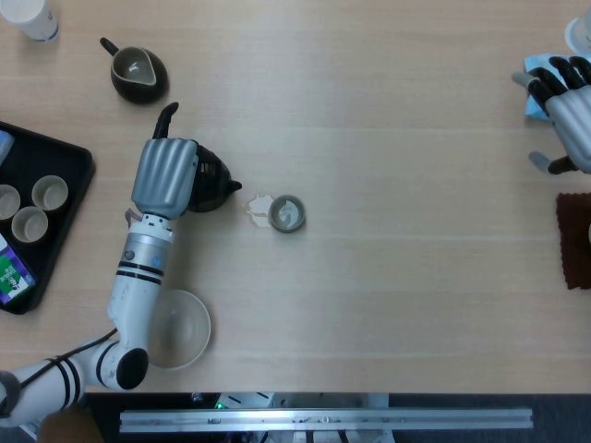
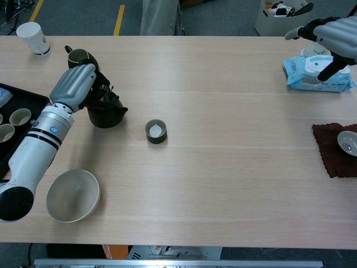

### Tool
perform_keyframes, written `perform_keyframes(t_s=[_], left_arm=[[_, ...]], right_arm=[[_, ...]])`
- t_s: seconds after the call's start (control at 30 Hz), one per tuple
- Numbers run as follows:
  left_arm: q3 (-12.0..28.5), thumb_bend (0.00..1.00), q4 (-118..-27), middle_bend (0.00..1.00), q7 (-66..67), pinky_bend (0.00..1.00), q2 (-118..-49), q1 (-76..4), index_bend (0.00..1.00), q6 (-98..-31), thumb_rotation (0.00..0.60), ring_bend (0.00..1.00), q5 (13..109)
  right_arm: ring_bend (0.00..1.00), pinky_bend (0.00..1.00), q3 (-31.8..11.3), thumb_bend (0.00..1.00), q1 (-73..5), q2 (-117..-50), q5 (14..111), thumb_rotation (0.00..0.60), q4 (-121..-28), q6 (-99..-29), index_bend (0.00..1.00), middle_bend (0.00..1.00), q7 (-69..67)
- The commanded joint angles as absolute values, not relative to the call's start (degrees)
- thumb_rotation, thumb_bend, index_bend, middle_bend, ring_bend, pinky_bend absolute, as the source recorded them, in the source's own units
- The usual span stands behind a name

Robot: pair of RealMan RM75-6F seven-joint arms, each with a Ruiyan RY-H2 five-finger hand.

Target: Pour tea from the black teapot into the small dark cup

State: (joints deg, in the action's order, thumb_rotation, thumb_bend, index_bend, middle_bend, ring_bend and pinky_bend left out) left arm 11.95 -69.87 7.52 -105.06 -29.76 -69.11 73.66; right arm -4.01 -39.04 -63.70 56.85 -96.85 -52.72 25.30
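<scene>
The left hand (image 2: 78, 86) grips the black teapot (image 2: 107, 111), its fingers (image 1: 166, 175) wrapped over the handle side so the spout points toward three o'clock in the head view. In the chest view the pot's base looks to be on or just above the table (image 2: 223, 167); I cannot tell which. The small dark cup (image 1: 287, 213) stands on the table at about three o'clock from the spout, apart from it, with something pale and shiny inside that I take to be liquid. A small pale blotch (image 1: 259, 208) lies on the wood just beside the cup on the teapot's side, possibly spilled tea.

The right hand (image 1: 568, 106) hovers far off at the three o'clock edge of the table, fingers spread and holding nothing.

The teapot reads as glazed ceramic: stiff, smooth, probably slippery, and heavier when filled, with weight that shifts as it tilts. The firm place to hold it is the handle, opposite the spout, as it is held here. The cup is light and small, easy to knock or slide, and would chip if struck by the spout. With liquid seemingly in the cup, the pour looks largely done.
</scene>
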Motion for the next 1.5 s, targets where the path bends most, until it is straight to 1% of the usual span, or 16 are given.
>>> perform_keyframes(t_s=[0.03,0.4,0.67,0.83,1.03,1.2,1.33,1.5], left_arm=[[11.8,0.31,-68.8,0.86,7.1,0.09,-105.6,-29.8,0.94,-68.8,0.600,0.72,73.4],[11.8,0.31,-65.3,0.83,6.1,0.09,-107.7,-30.1,0.92,-67.2,0.600,0.69,72.3],[11.6,0.31,-65.3,0.82,6.3,0.09,-107.7,-29.7,0.89,-66.7,0.600,0.67,71.7],[11.7,0.31,-67.2,0.78,7.9,0.09,-107.0,-29.5,0.81,-66.0,0.600,0.63,70.5],[12.0,0.31,-70.5,0.69,9.9,0.09,-105.6,-29.3,0.70,-65.0,0.600,0.55,68.7],[12.1,0.31,-73.1,0.63,11.1,0.09,-104.3,-29.2,0.61,-63.9,0.597,0.51,67.2],[12.6,0.31,-75.2,0.61,11.9,0.09,-103.3,-29.3,0.57,-62.8,0.588,0.49,65.1],[12.7,0.31,-76.5,0.59,12.9,0.09,-102.7,-29.3,0.53,-62.7,0.558,0.47,64.1]], right_arm=[[0.02,0.07,-4.0,0.21,-39.0,-63.8,56.9,0.600,-96.7,-52.7,0.12,0.15,25.2],[0.02,0.07,-3.9,0.21,-38.8,-63.7,56.9,0.600,-96.5,-52.5,0.12,0.15,24.8],[0.02,0.07,-3.7,0.21,-38.7,-63.7,56.9,0.600,-96.2,-52.1,0.12,0.15,24.6],[0.02,0.07,-3.7,0.21,-38.7,-63.6,57.2,0.600,-96.2,-52.0,0.12,0.15,24.3],[0.02,0.07,-3.6,0.21,-38.6,-63.5,57.2,0.600,-96.1,-51.8,0.12,0.15,24.1],[0.02,0.07,-3.6,0.21,-38.5,-63.5,57.2,0.600,-95.9,-51.6,0.12,0.15,23.9],[0.02,0.07,-3.6,0.21,-38.5,-63.5,57.3,0.600,-96.0,-51.7,0.12,0.15,23.8],[0.02,0.07,-3.7,0.21,-38.5,-63.3,57.3,0.600,-96.0,-51.8,0.12,0.15,23.8]])
